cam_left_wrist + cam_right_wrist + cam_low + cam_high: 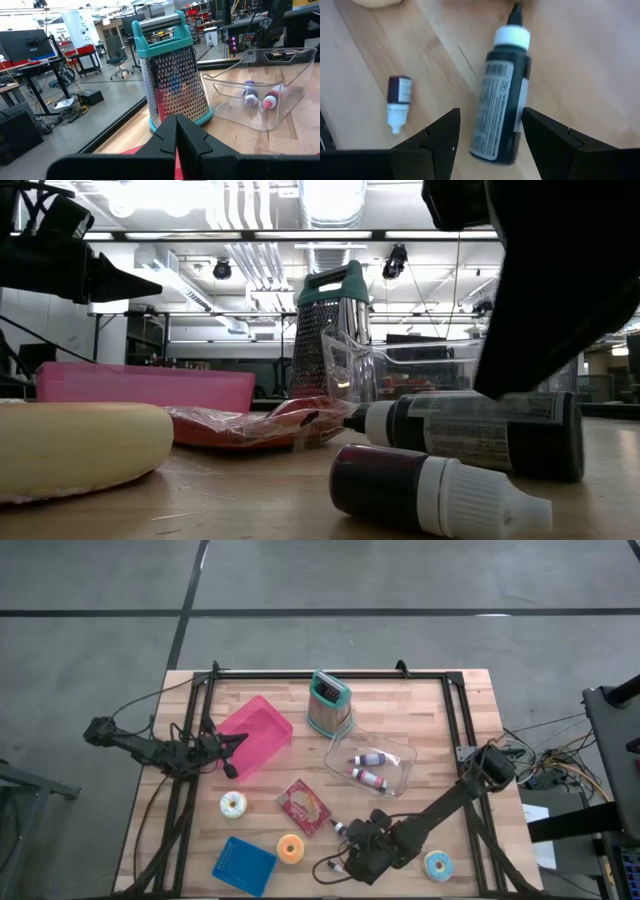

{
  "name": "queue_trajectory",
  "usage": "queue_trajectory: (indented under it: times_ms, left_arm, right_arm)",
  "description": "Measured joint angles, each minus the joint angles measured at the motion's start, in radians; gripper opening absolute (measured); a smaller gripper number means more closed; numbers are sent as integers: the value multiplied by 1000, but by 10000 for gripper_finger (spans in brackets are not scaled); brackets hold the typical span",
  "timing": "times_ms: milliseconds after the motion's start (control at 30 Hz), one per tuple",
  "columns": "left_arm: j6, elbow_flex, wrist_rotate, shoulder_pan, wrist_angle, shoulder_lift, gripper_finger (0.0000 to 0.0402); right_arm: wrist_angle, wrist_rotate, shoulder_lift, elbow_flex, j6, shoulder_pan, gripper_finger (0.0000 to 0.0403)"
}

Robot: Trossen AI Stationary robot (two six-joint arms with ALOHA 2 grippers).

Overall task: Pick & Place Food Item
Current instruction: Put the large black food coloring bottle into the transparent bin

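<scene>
My right gripper [352, 848] is open, low over the table's near middle. Its fingers [447, 127] stand on either side of a black bottle with a white cap [502, 100], which lies on its side on the wood [470, 435]. A small dark dropper bottle [397, 100] lies beside it. An orange donut [290, 847], a white donut [232, 804] and a blue donut [437, 864] lie on the table. A red packet [303, 806] lies flat between them. My left gripper [232, 768] is shut and empty beside the pink tub [255, 735].
A metal grater with a teal handle [328, 703] stands at the far middle. A clear tub [372, 765] holding two small bottles lies beside it. A blue square lid [244, 865] lies at the near left. A black frame [455, 710] runs around the table.
</scene>
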Motion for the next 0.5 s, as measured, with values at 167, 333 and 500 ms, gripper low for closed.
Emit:
queue_trajectory:
  times_ms: [167,333,500]
  left_arm:
    - [0,0,0,0,0,0,5]
    - [0,0,0,0,0,0,5]
    - [0,0,0,0,0,0,5]
  right_arm:
    - [0,-16,0,-11,10,-4,210]
    - [33,-20,0,-42,27,-4,210]
    - [79,-66,0,-78,53,-6,210]
